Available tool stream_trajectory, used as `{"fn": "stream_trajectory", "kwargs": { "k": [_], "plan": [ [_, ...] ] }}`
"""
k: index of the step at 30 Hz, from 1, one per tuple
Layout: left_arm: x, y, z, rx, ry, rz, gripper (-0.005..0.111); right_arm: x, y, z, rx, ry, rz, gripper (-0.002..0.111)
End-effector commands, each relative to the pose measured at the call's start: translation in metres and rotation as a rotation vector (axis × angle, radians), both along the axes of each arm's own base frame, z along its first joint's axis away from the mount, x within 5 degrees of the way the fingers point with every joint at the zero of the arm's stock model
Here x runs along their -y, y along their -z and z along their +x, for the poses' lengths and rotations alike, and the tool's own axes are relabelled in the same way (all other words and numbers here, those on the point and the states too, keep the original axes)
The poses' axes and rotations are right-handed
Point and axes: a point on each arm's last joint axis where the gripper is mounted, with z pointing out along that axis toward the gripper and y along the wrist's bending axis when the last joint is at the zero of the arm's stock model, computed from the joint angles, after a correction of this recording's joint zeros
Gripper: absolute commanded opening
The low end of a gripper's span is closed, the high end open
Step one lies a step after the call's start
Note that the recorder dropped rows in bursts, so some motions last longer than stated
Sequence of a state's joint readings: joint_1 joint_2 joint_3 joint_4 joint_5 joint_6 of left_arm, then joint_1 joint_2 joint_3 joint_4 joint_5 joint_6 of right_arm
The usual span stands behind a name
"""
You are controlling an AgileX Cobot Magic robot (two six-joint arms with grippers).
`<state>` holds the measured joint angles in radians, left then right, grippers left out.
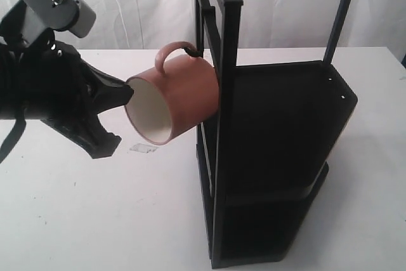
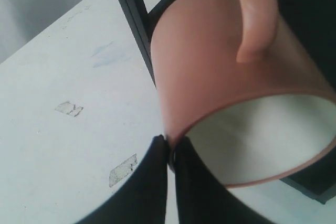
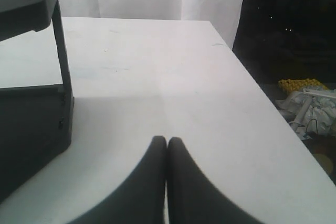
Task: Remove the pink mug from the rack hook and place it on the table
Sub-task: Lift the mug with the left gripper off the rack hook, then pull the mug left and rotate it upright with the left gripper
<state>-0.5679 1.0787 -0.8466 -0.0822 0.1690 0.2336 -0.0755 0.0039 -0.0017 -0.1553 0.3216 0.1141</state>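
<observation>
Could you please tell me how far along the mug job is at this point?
Done: the left gripper is at the pink mug, its tips apparently pinched on the rim. In hand: only that grasp; the handle hangs on the rack hook, so the mug is not yet lifted off. Left: unhook it and set it on the table. The right gripper is shut, away from the mug.
</observation>
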Motion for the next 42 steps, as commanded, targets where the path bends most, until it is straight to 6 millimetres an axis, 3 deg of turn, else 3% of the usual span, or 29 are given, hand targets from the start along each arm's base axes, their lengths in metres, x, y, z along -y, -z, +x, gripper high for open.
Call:
{"fn": "stream_trajectory", "kwargs": {
  "k": [1,10,22,31,42],
  "plan": [
    [-0.001,-0.004,-0.003,-0.011,-0.020,-0.040,0.000,0.000,0.000,0.000,0.010,0.003,-0.003,0.000],
    [-0.003,-0.006,-0.001,0.037,-0.018,-0.009,0.000,0.000,0.000,0.000,0.010,0.003,-0.003,0.000],
    [-0.031,-0.011,0.008,0.019,-0.179,-0.061,0.000,0.000,0.000,0.000,0.010,0.003,-0.003,0.000],
    [-0.036,-0.012,0.000,0.014,-0.167,0.005,0.000,0.000,0.000,0.000,0.010,0.003,-0.003,0.000],
    [-0.045,-0.036,-0.019,-0.046,-0.161,0.056,0.000,0.000,0.000,0.000,0.010,0.003,-0.003,0.000]
  ]
}}
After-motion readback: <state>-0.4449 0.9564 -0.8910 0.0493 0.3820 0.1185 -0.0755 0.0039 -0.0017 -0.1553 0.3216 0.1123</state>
